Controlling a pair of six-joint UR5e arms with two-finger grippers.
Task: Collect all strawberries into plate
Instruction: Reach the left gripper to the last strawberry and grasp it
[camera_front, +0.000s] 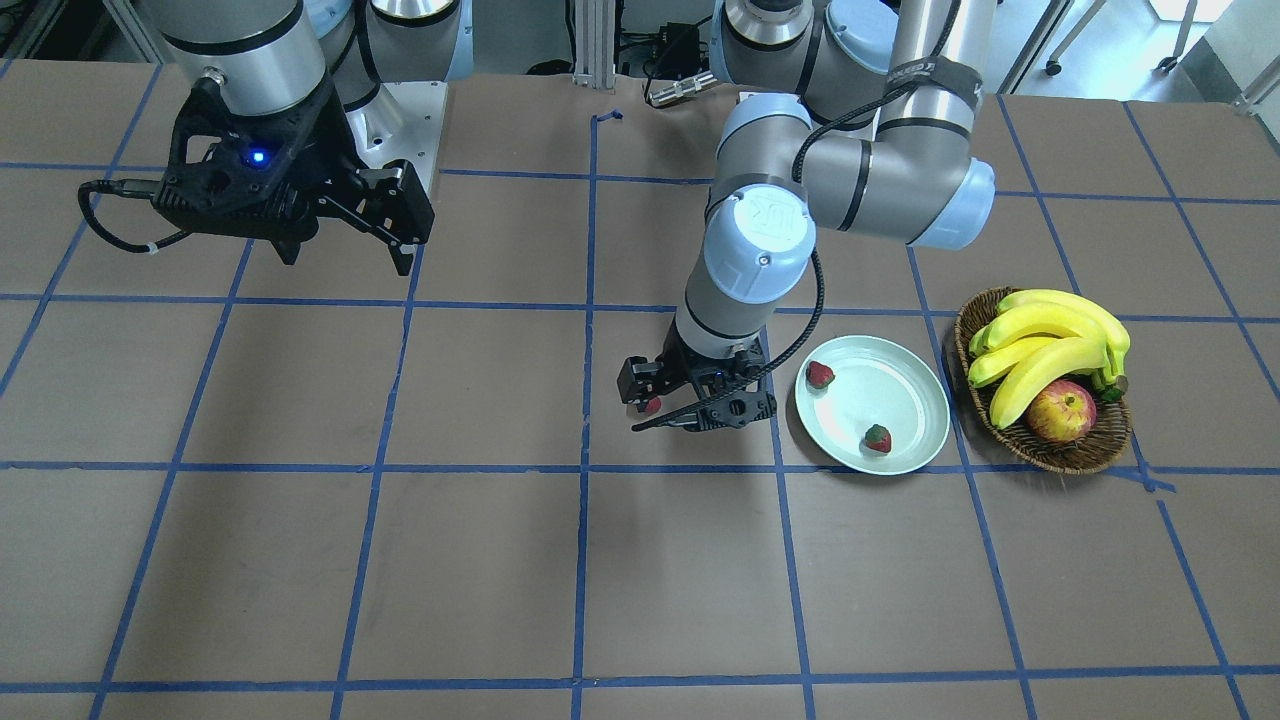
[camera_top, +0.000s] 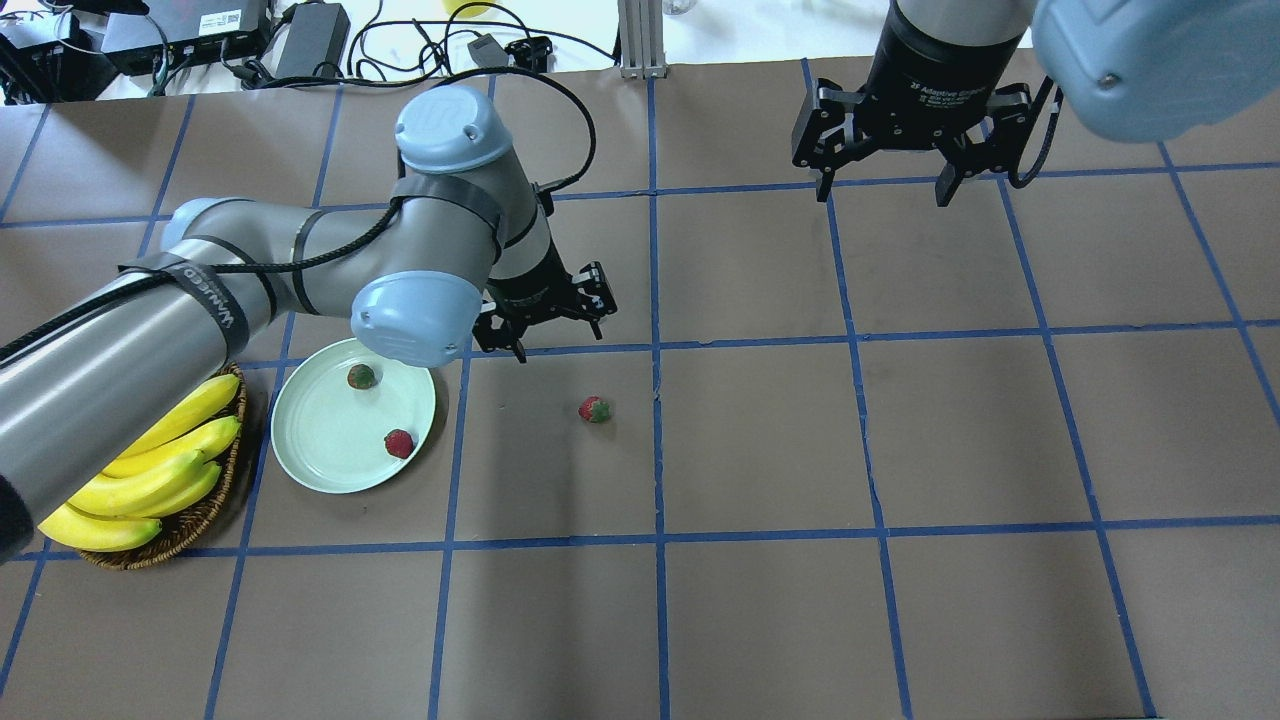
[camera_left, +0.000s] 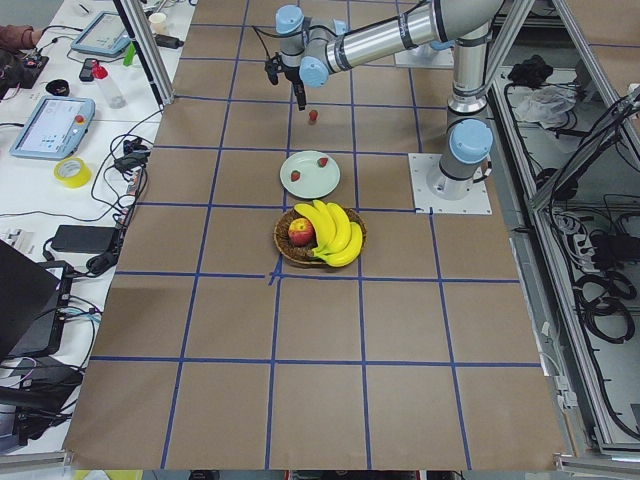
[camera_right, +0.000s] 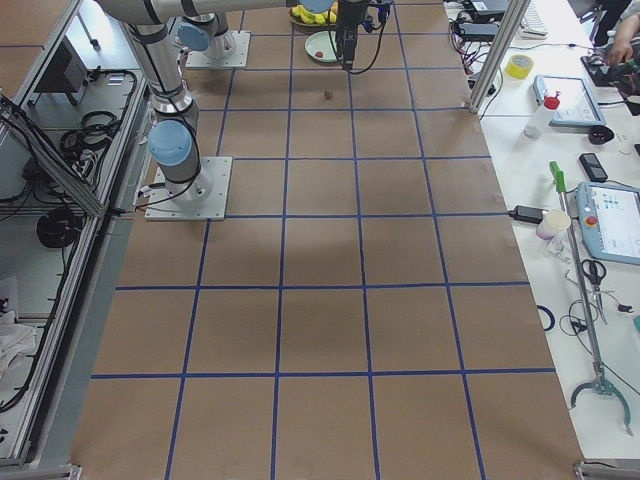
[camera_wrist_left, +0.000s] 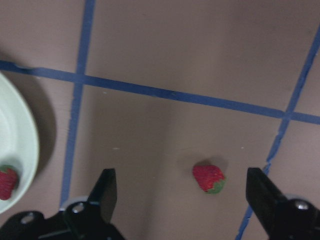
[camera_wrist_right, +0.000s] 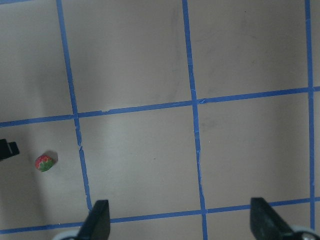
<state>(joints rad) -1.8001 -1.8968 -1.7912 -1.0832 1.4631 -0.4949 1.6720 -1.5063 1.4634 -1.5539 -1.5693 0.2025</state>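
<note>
The pale mint plate (camera_top: 320, 440) holds two strawberries (camera_top: 361, 376) (camera_top: 399, 443). A third strawberry (camera_top: 595, 409) lies on the table to the plate's right. My left gripper (camera_top: 558, 340) is open and empty, and hovers above the table close to this loose strawberry. In the left wrist view the strawberry (camera_wrist_left: 209, 179) lies between the spread fingers (camera_wrist_left: 105, 192), with the plate's rim (camera_wrist_left: 20, 145) at the left edge. In the front view a finger partly hides the strawberry (camera_front: 651, 405). My right gripper (camera_top: 880, 185) is open and empty, held high at the far right.
A brown wicker basket (camera_front: 1040, 445) with bananas (camera_front: 1050, 345) and a red-yellow apple (camera_front: 1060, 412) stands just beside the plate (camera_front: 890, 400), on the side away from the loose strawberry. Blue tape lines grid the brown table.
</note>
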